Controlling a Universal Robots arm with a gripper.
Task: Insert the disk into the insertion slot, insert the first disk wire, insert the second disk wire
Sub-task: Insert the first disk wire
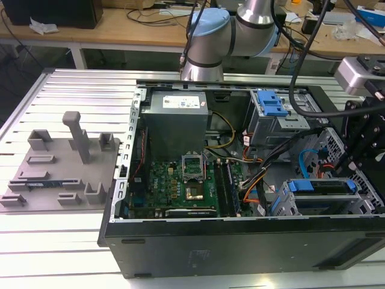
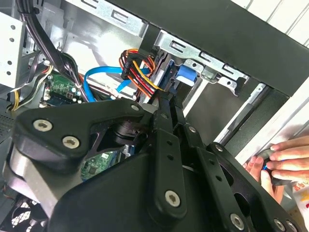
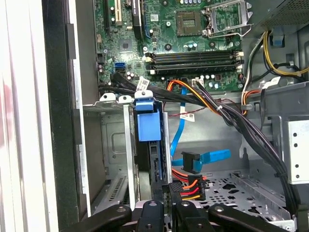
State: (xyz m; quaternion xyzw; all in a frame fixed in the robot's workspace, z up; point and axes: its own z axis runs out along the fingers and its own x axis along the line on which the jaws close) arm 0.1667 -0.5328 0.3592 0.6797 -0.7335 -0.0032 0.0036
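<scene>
The disk [image 1: 322,186], in its blue caddy, sits inside the insertion slot [image 1: 281,203] of the grey cage at the case's front corner, on the exterior view's right. Its blue caddy end shows in both wrist views [image 3: 147,122] [image 2: 186,75]. My gripper [image 3: 167,192] [image 2: 163,99] is right at the disk's edge, fingers close together on the plug of a disk wire with red, orange, yellow and black strands [image 3: 189,186] [image 2: 139,67]. A second disk wire, flat and blue [image 3: 195,160] [image 2: 99,77], lies loose beside it. My gripper [image 1: 356,161] hangs above the cage.
A taller grey bay with a blue latch [image 1: 271,107] stands behind the cage. Black cable bundles [image 3: 251,130] cross from the motherboard [image 1: 180,180]. A person's hand [image 2: 285,159] rests outside the case wall. A grey fixture plate [image 1: 60,168] lies at the exterior view's left.
</scene>
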